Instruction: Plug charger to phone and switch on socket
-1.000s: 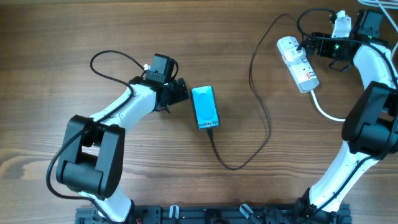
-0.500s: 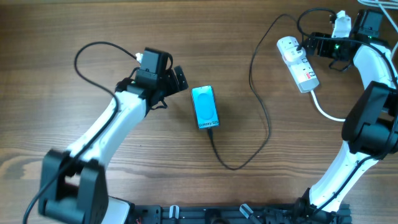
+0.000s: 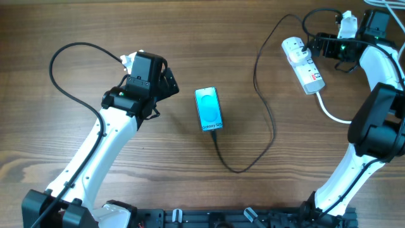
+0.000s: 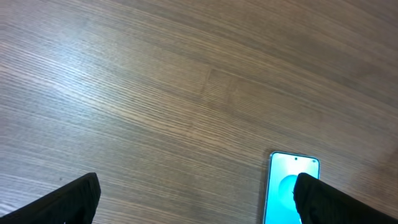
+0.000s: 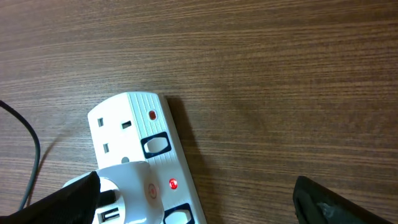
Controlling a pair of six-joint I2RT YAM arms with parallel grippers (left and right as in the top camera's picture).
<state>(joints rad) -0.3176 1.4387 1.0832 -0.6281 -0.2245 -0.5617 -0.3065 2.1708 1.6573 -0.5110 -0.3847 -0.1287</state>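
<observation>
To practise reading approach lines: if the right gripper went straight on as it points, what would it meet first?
Probably the socket, lying just ahead of the open right gripper; depth is hard to judge.

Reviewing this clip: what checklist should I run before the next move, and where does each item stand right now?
1. Charger reaches the phone: ok. In the overhead view the cable meets the phone's lower edge. Whether it is fully seated: cannot tell.
2. Left gripper clear of the phone: ok. It is open, empty and apart from the phone.
3. White adapter seated in the socket: ok.
4. Socket switched on: probably ok. A red light glows beside the adapter.
5. Right gripper free to act: ok. It is open and empty, beside the socket.
</observation>
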